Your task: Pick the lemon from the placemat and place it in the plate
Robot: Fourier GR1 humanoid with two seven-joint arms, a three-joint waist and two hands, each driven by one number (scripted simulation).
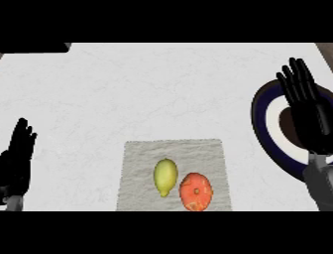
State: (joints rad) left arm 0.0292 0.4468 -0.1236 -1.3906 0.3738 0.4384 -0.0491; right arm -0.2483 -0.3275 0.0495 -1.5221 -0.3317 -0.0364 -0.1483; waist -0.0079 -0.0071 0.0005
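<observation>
A yellow-green lemon (165,177) lies on the grey placemat (173,154) at the lower middle of the counter. My right hand (312,114) is open with straight fingers, held over the plate (266,124) at the right edge and hiding much of it. The plate has a dark blue rim, a white ring and a dark centre. That hand is far to the right of the lemon and touches nothing. Down at the lower left, my left hand (12,163) rests open with fingers up, well away from the placemat.
An orange-red round fruit (195,191) sits on the placemat right beside the lemon, touching or nearly touching its lower right side. White marbled counter spreads around. A dark object (30,47) shows at the top left corner, and wood edges at both upper corners.
</observation>
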